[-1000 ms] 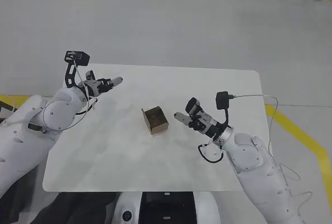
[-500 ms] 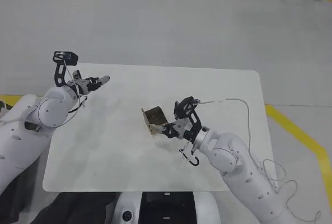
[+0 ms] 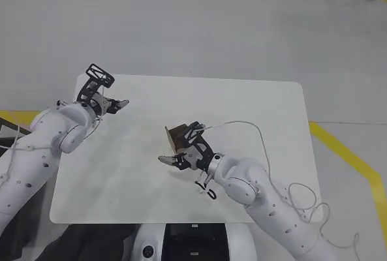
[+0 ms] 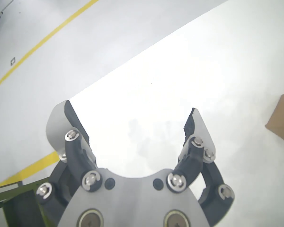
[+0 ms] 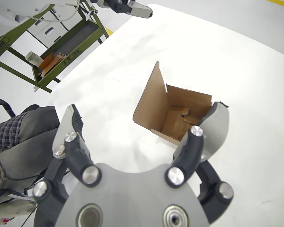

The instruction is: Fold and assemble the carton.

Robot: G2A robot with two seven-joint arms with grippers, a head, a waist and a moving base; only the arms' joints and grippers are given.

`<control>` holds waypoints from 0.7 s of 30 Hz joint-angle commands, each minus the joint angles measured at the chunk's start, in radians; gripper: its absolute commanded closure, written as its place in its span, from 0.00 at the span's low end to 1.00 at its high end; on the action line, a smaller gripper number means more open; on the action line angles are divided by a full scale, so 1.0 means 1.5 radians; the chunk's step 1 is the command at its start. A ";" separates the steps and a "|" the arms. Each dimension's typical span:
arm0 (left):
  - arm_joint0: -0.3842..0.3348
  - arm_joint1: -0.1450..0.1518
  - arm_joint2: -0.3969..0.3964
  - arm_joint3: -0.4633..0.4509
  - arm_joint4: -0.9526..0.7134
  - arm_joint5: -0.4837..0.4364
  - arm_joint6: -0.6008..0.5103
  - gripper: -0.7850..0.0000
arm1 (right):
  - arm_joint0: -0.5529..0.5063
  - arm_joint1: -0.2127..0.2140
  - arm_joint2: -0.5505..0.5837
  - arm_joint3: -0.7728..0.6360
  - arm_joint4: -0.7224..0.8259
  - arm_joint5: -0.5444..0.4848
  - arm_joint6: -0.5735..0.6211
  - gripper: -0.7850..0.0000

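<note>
At mid-bench [image 3: 245, 104] the carton [image 5: 156, 105] sits open-topped, one flap upright. The right claw [image 5: 144, 107] hangs spread just over it, one finger at its rim. It is far nearer than the left claw [image 4: 129, 108], which gapes empty by the bench's far-left corner.

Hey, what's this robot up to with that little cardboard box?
Its job is to fold and assemble the small brown carton, which stands open-topped near the middle of the white table. The right hand is open right at the carton's rim, not gripping it. The left hand, also open, hangs over the table's far left corner, away from the carton.
</note>
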 commanded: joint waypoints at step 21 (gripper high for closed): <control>0.014 -0.001 -0.010 -0.014 0.043 -0.022 0.036 0.00 | 0.061 -0.020 -0.020 0.029 -0.017 0.023 0.079 1.00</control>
